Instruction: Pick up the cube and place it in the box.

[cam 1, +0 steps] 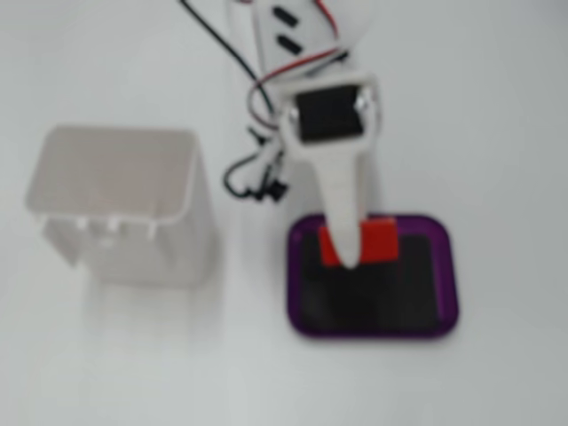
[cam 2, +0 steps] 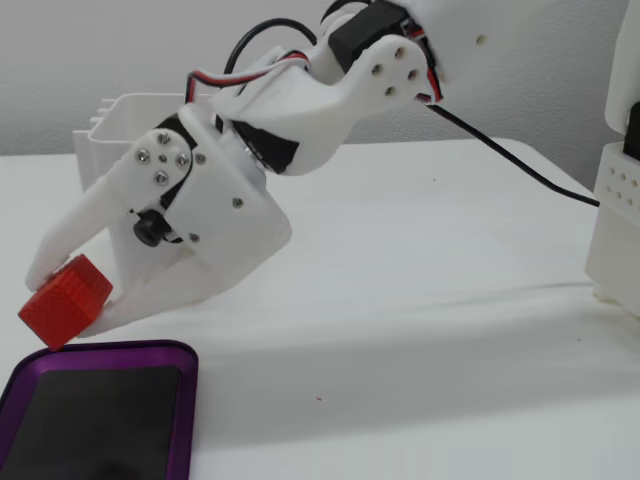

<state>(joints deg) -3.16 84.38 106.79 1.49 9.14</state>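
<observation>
While pinched in white claw (cam 2: 70, 305), ridged red cube (cam 2: 64, 300), above glossy purple box (cam 2: 185, 400)

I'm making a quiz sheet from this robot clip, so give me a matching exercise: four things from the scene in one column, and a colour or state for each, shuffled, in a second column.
Things:
1. cube
2. box
3. white container
4. gripper

Descriptions:
A. tall, pale, standing apart to the left in the fixed view from above
B. purple rim, black floor, nothing lying in it
C. shut on a red block, above the tray
D. red, held off the table between two white fingers

Pairs: 1-D, 2-B, 3-A, 4-C
</observation>
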